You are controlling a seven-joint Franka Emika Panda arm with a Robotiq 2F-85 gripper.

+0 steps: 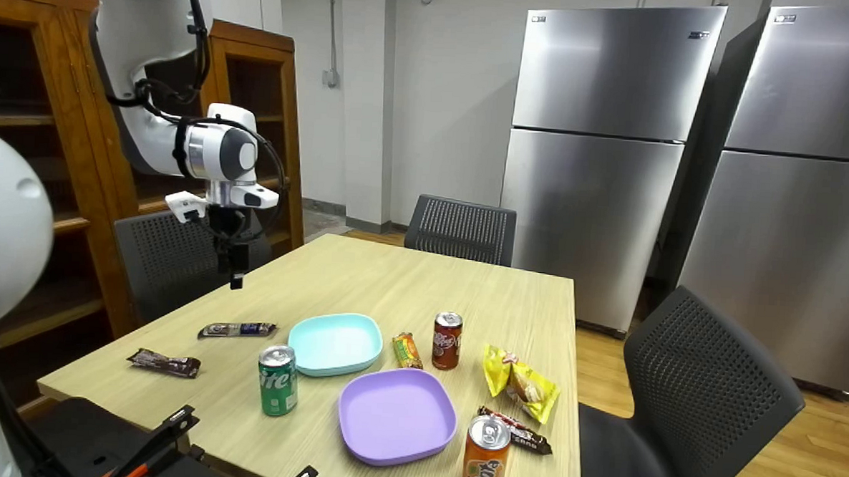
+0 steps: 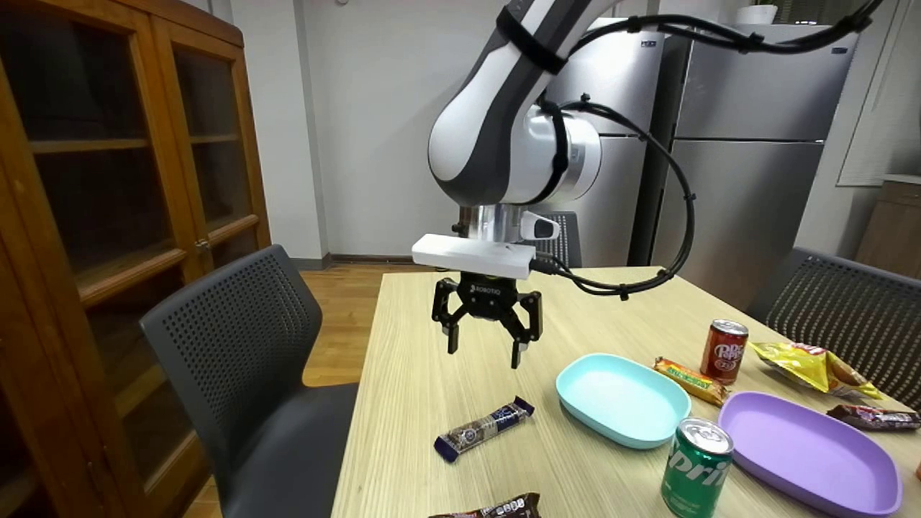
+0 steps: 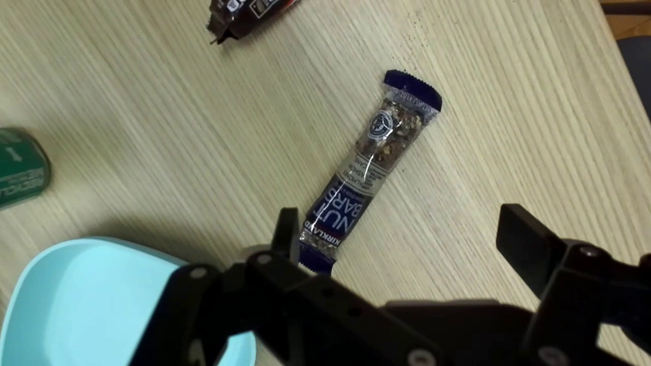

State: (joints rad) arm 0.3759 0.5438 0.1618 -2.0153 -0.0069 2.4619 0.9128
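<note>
Glinting navy and clear, the nut bar (image 3: 367, 170) lies near the spread-jawed end effector (image 2: 484, 357).

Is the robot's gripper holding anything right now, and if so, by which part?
Nothing is held. The black two-fingered gripper hangs open above the pale wood-grain table; the slim nut bar in navy and clear plastic lies there untouched.

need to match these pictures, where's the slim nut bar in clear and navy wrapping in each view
In an exterior view: nut bar, lower half, left of centre.
In an exterior view: nut bar, lower half, near the midline.
In the wrist view: nut bar, slanting across the middle.
Shared landmark: light blue rounded dish, right of the bar in both exterior views, lower left in the wrist view.
</note>
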